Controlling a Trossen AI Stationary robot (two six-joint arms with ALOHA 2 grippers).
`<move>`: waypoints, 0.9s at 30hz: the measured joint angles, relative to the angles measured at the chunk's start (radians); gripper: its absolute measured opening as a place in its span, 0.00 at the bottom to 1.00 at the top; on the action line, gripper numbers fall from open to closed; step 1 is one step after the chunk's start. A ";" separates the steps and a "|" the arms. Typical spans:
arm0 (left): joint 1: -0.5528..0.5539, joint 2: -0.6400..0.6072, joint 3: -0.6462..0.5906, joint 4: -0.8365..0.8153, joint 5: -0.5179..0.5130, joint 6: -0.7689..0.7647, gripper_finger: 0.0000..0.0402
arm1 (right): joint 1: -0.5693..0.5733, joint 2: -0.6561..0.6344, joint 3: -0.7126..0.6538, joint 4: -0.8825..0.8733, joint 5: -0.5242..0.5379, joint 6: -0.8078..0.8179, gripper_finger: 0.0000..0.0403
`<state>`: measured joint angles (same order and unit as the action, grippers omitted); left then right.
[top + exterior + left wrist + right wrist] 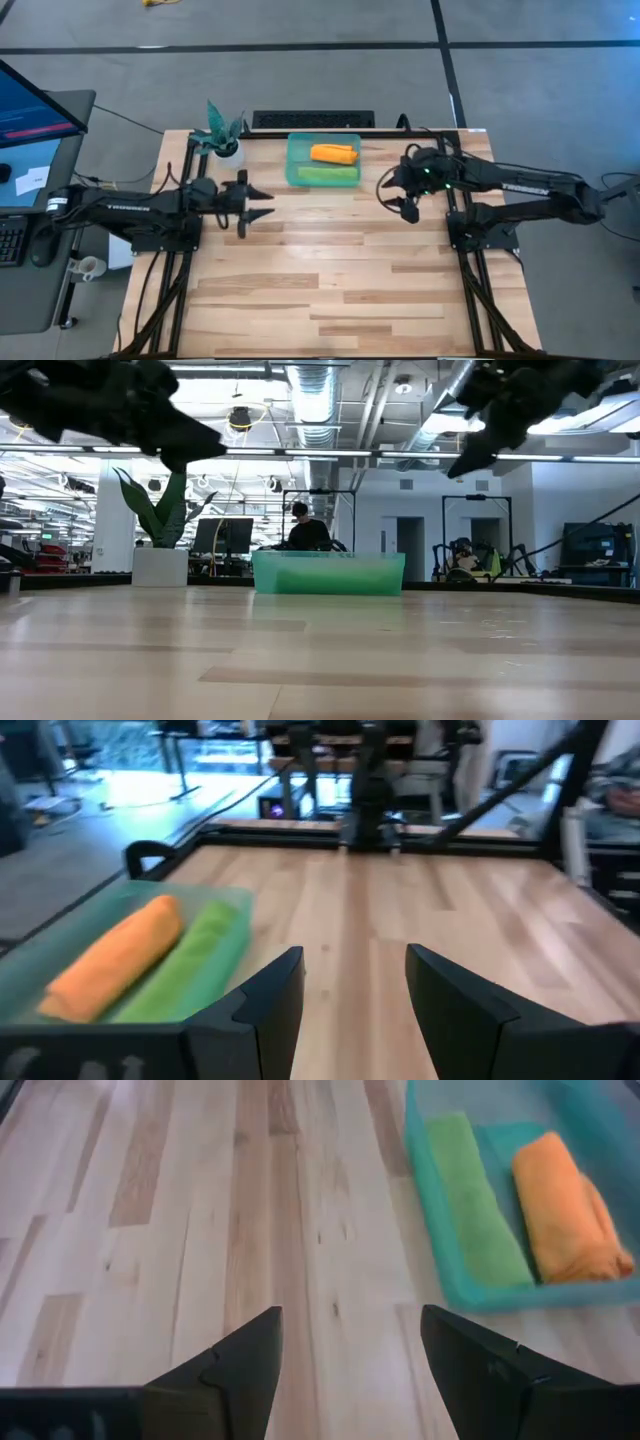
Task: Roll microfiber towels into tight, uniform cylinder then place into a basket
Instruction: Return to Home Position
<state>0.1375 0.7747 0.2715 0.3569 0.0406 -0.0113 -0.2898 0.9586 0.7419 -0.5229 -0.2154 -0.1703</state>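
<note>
The teal basket (293, 168) stands at the table's far middle. In it lie two rolled microfiber towels side by side: the orange one (334, 153) on the far side, the lime green one (327, 175) on the near side. Both also show in the left wrist view, orange (120, 955) and green (190, 960), and in the right wrist view, orange (565, 1205) and green (480, 1200). My left gripper (262, 202) hangs open above the table, left of the basket. My right gripper (395, 195) hangs open to the basket's right. Neither has anything between its fingers.
A white pot with a teal plant (224, 138) stands at the far left, beside the basket. A dark bar (312, 120) runs along the far edge. The bare wooden tabletop (330, 280) stretches from the basket to the near edge.
</note>
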 joint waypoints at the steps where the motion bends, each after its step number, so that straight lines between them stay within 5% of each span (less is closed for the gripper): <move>1: -0.018 -0.022 -0.020 0.005 0.000 0.000 0.42 | 0.003 -0.025 -0.023 0.001 0.004 0.013 0.65; 13: -0.166 -0.248 -0.260 0.154 0.000 -0.017 0.42 | 0.009 -0.340 -0.290 0.113 0.008 0.179 0.65; 27: -0.198 -0.346 -0.261 0.126 -0.051 0.033 0.42 | 0.099 -0.665 -0.594 0.499 0.031 0.276 0.65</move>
<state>-0.0608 0.4286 0.0108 0.4834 -0.0107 0.0220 -0.1906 0.2934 0.1479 -0.0236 -0.1843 0.1058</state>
